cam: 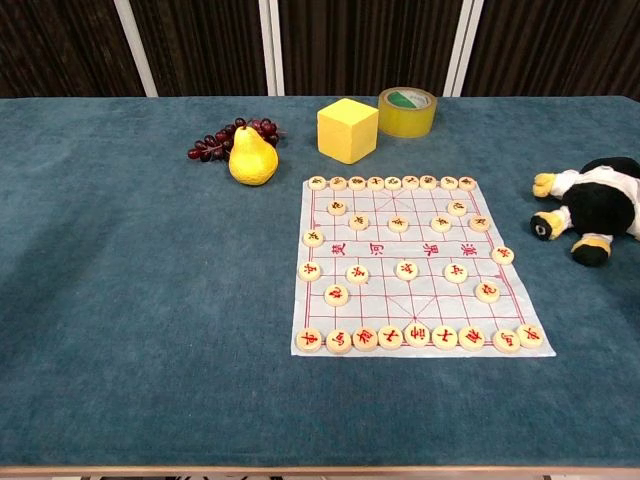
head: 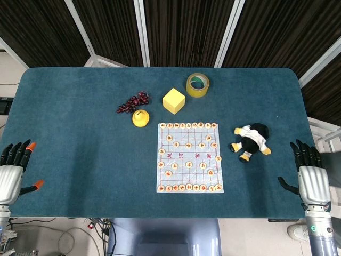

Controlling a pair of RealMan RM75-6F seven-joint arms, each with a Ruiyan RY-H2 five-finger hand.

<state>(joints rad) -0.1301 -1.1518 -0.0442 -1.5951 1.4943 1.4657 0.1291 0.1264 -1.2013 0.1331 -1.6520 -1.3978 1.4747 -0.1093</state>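
Both idle: my left robot hand and right robot hand rest open at the counter edges, chess board set up, nothing grasped yet.

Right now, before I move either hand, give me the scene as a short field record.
left hand: open, at table's left edge, holding nothing
right hand: open, at right edge, nearest the plush penguin
chess board: centre, pieces set out on it
yellow pear: touching the grapes
yellow cube: beside the tape roll
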